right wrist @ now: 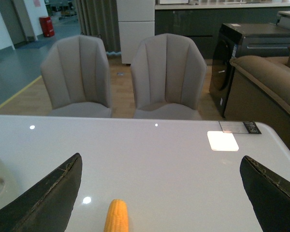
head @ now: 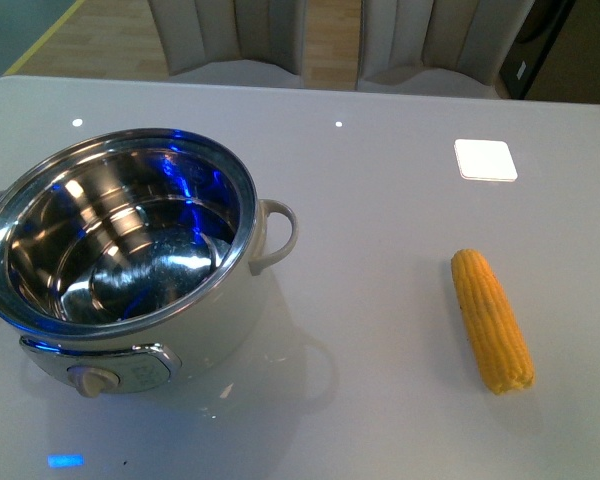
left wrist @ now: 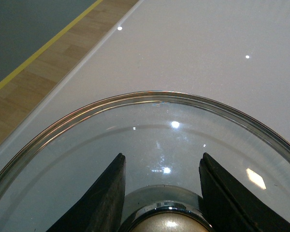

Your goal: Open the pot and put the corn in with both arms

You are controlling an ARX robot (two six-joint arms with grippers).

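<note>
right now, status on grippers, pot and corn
Left gripper shut on knob of lid, pot uncovered. Right gripper open, empty, facing corn. Corn lying on table right of pot, nothing between them.

Your round cream-white electric pot (head: 210,340) sits front-left on the flat white table (head: 380,200), with the tapered yellow corn cob (head: 491,320) lying well off to its right. The round glass lid (left wrist: 150,140) is by a table edge. Two padded grey chairs (right wrist: 77,72) stand behind.
</note>
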